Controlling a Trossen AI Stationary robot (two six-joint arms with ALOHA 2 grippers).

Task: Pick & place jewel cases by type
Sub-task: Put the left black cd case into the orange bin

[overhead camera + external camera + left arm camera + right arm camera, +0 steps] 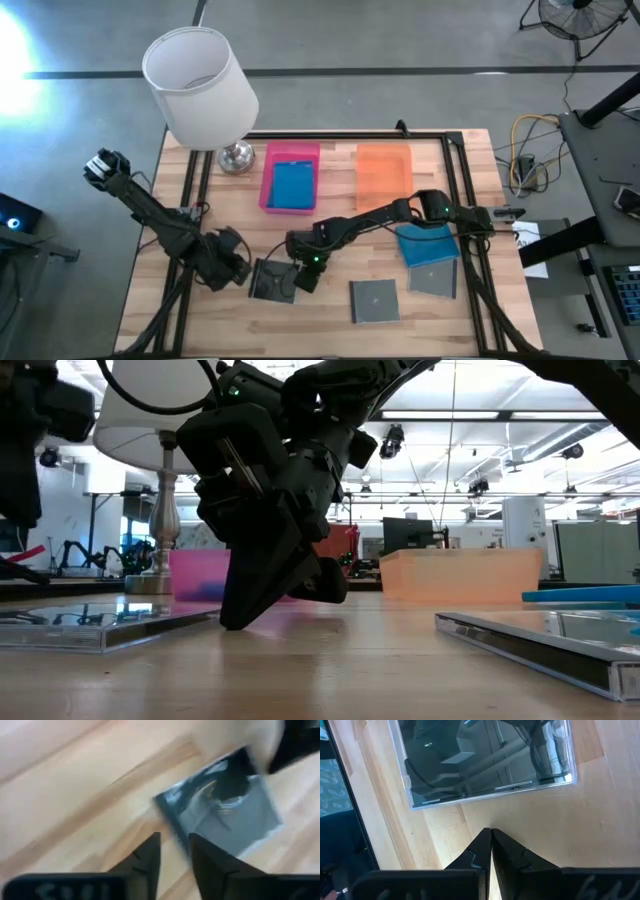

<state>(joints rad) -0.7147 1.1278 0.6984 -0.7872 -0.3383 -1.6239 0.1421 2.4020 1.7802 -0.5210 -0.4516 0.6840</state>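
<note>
**Both grippers low beside one grey case, trays behind**

Wooden planks form the table point(330, 310), framed by black rails, with a white-shaded lamp point(200, 85) on a silver foot at the far left corner. Grey floor, cables and a fan lie beyond the edges.

Three grey jewel cases lie flat along the near side: the left grey case point(272, 280), the middle grey case point(374, 300) and the right grey case point(435, 278), this last one partly under a blue case point(427, 243). Bare wood separates the left and middle cases, and more open wood lies between the cases and the trays.

At the left grey case, the left gripper point(174, 851) comes in from the left with its fingers a little apart around nothing, just short of the case's edge. The right gripper point(490, 836), reaching across from the right, has its fingers pressed together, empty, its tips on the wood just beside the same case point(485, 760). Crowding that case from both sides, the two arms leave little room there.

Behind, the pink tray point(290, 178) holds a blue case point(292, 185); whether more than one lies there cannot be told. Next to it the orange tray point(384, 172) shows no case
</note>
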